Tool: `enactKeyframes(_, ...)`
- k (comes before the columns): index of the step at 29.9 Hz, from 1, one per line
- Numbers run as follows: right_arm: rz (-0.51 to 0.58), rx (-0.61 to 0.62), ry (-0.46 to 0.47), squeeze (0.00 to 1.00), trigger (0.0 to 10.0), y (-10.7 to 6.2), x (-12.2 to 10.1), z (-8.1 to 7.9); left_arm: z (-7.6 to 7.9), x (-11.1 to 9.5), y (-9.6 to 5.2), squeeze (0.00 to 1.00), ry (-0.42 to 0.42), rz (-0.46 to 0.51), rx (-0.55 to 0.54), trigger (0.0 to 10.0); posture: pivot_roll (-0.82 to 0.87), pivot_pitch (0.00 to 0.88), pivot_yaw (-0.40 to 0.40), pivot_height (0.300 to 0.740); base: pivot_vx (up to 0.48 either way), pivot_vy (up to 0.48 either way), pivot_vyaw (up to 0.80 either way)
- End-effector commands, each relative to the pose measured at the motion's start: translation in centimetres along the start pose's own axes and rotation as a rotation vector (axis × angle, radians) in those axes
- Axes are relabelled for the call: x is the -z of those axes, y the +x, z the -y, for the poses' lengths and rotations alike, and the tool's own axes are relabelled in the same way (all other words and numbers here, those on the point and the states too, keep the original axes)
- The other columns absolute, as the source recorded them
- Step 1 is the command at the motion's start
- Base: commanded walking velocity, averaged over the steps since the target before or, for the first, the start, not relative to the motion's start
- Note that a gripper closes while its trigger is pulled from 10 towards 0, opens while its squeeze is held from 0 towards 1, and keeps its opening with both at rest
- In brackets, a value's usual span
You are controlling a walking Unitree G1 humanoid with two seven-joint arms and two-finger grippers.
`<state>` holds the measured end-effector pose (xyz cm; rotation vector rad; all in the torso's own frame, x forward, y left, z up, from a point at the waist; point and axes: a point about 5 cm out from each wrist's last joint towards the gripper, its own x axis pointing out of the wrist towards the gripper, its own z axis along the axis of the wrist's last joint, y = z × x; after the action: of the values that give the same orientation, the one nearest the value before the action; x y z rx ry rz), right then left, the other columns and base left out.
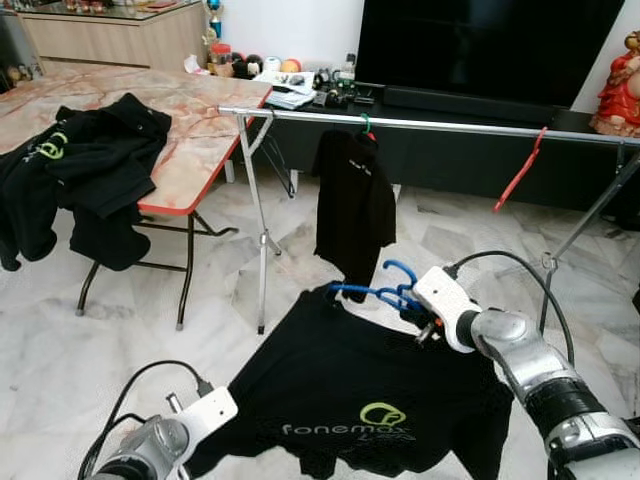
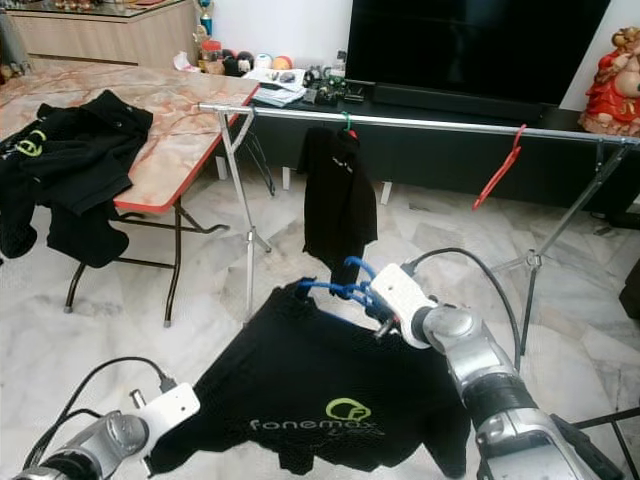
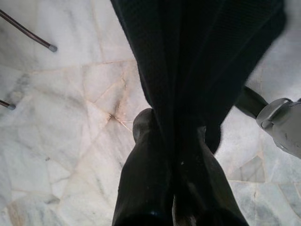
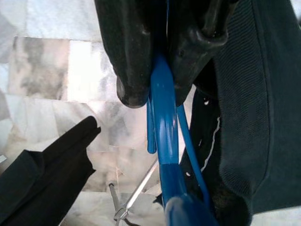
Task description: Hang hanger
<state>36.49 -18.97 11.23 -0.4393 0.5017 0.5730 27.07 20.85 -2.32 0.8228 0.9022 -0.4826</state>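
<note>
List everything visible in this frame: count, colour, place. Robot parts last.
Blue hanger: one, blue, clamped in the right pincer, carrying the shirt.
Black shirt: one, green logo, spread between both pincers in front of the robot.
Clothes rail: one, silver, spans the room ahead.
Hung shirt: one, black, on a green hanger on the rail.
Red hanger: one, bare, on the rail to the right.
Folding table: one, marble-look top with red edge, left.
Black clothes: a pile on the table.
Television: one, black, behind the rail.
Right pincer: shut on the hanger.
Left pincer: shut on the shirt's hem.
</note>
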Motion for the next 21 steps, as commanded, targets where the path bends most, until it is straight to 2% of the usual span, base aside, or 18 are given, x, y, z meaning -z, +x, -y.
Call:
enactKeyframes(1, 0.153, 0.344, 0.155, 0.00, 10.0, -2.9, -2.5, 5.5, 1.7, 6.1, -0.6, 0.00, -0.017, -0.256, 0.075, 0.0, 0.05, 0.011, -0.043, 0.740, 0.000, 0.000, 0.00)
enactKeyframes(3, 0.182, 0.487, 0.231, 0.00, 10.0, -3.8, -2.4, 7.0, 1.9, 6.2, -0.6, 0.00, -0.003, -0.270, 0.096, 0.0, 0.05, 0.012, -0.043, 0.740, 0.000, 0.000, 0.00)
enactKeyframes(7, 0.170, 0.570, 0.280, 0.00, 10.0, -4.4, -1.8, 7.9, 2.1, 6.4, -0.7, 0.00, 0.007, -0.274, 0.117, 0.0, 0.05, 0.011, -0.043, 0.740, 0.000, 0.000, 0.00)
enactKeyframes(13, 0.148, 0.523, 0.314, 0.00, 10.0, -3.9, -1.0, 7.2, 2.2, 6.4, -0.6, 0.00, 0.008, -0.268, 0.118, 0.0, 0.05, 0.012, -0.042, 0.740, 0.000, 0.000, 0.00)
enactKeyframes(14, 0.135, 0.458, 0.309, 0.00, 10.0, -3.3, -0.8, 6.5, 2.2, 6.4, -0.6, 0.00, 0.010, -0.261, 0.114, 0.0, 0.05, 0.012, -0.042, 0.740, 0.000, 0.000, 0.00)
enactKeyframes(15, 0.108, 0.319, 0.256, 0.00, 10.0, -2.3, -0.6, 4.9, 2.1, 6.1, -0.6, 0.00, 0.026, -0.237, 0.099, 0.0, 0.05, 0.012, -0.041, 0.740, 0.000, 0.000, 0.00)
enactKeyframes(16, 0.095, 0.250, 0.220, 0.00, 10.0, -1.8, -0.4, 4.1, 1.9, 5.9, -0.5, 0.00, 0.027, -0.221, 0.079, 0.0, 0.05, 0.012, -0.041, 0.740, 0.000, 0.000, 0.00)
enactKeyframes(17, 0.063, 0.106, 0.133, 0.00, 10.0, -0.9, 0.0, 2.1, 1.1, 4.8, -0.4, 0.00, -0.003, -0.157, -0.002, 0.0, 0.05, 0.013, -0.042, 0.740, 0.000, 0.000, 0.00)
enactKeyframes(18, 0.063, 0.106, 0.133, 0.00, 10.0, -0.9, 0.0, 2.1, 1.1, 4.8, -0.4, 0.00, -0.003, -0.157, -0.002, 0.0, 0.05, 0.013, -0.042, 0.740, 0.000, 0.000, 0.00)
enactKeyframes(19, 0.044, 0.036, 0.087, 0.00, 10.0, -0.5, 0.4, 1.1, 0.4, 4.0, -0.3, 0.00, -0.024, -0.107, -0.052, 0.0, 0.05, 0.014, -0.043, 0.740, 0.000, 0.000, 0.00)
enactKeyframes(20, 0.005, -0.025, 0.024, 0.00, 10.0, -0.2, 1.0, 0.2, 0.1, 3.2, -0.3, 0.00, -0.101, -0.052, -0.060, 2.0, 0.05, 0.014, -0.043, 0.740, 0.000, 0.000, 0.00)
enactKeyframes(21, 0.005, -0.025, 0.024, 0.00, 10.0, -0.2, 1.0, 0.2, 0.1, 3.2, -0.3, 0.00, -0.101, -0.052, -0.060, 2.0, 0.05, 0.014, -0.043, 0.740, 0.000, 0.000, 0.00)
